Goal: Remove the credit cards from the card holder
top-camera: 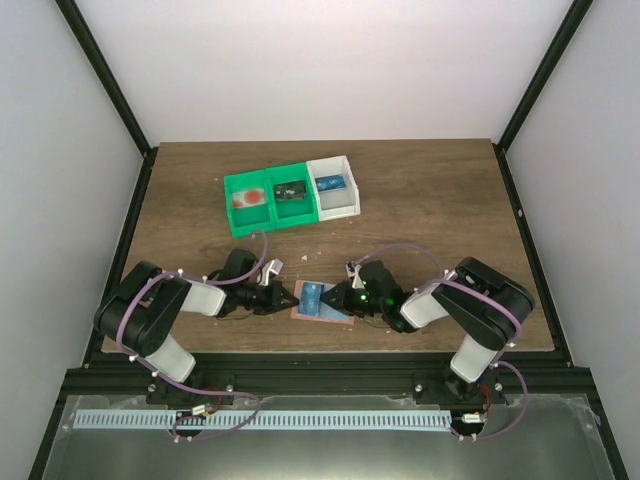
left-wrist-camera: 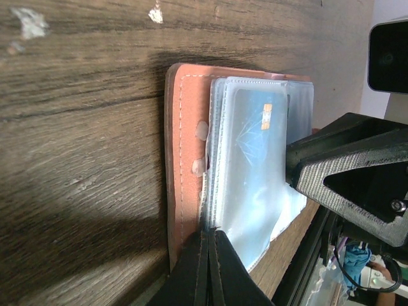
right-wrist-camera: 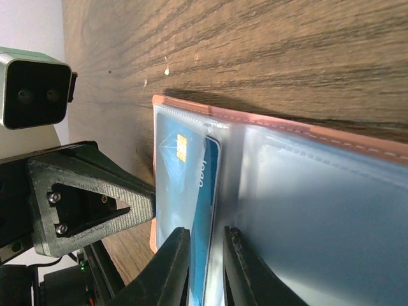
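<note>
The salmon-pink card holder (top-camera: pixel 306 313) lies open near the table's front edge, its clear sleeves facing up. My left gripper (top-camera: pixel 292 298) is shut on the edge of a clear sleeve, seen in the left wrist view (left-wrist-camera: pixel 211 233) beside the salmon cover (left-wrist-camera: pixel 185 140). A blue credit card (right-wrist-camera: pixel 207 185) with a gold chip sits in a sleeve, one long edge sticking out. My right gripper (right-wrist-camera: pixel 207 234) has its jaws a narrow gap apart, either side of that bare edge. The card also shows in the left wrist view (left-wrist-camera: pixel 255 146).
A green two-part bin (top-camera: pixel 243 206) and a white bin (top-camera: pixel 345 202) stand at the back middle. The green bin holds a red item and a dark card (top-camera: pixel 291 191); the white bin holds a blue item (top-camera: pixel 331 183). The table's front edge is close behind both grippers.
</note>
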{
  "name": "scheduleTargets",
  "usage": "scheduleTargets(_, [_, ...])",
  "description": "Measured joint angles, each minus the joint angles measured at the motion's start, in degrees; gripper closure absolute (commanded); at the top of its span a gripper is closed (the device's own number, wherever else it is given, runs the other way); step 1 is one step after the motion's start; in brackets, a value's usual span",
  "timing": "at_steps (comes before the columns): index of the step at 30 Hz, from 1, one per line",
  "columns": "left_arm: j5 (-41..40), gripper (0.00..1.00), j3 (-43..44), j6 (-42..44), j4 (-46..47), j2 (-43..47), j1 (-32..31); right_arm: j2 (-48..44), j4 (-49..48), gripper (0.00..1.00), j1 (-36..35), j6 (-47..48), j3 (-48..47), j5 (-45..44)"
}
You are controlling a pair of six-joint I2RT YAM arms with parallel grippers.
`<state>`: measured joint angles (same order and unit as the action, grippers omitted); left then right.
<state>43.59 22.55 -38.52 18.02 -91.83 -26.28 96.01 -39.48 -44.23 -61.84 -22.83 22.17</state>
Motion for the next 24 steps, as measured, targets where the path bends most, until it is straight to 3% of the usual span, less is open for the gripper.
scheduleTargets(24, [0.17,1.0,0.0,-0.2,0.66,-0.42,0.0,1.86,-4.24,0.84,0.0,1.33,0.15,0.9])
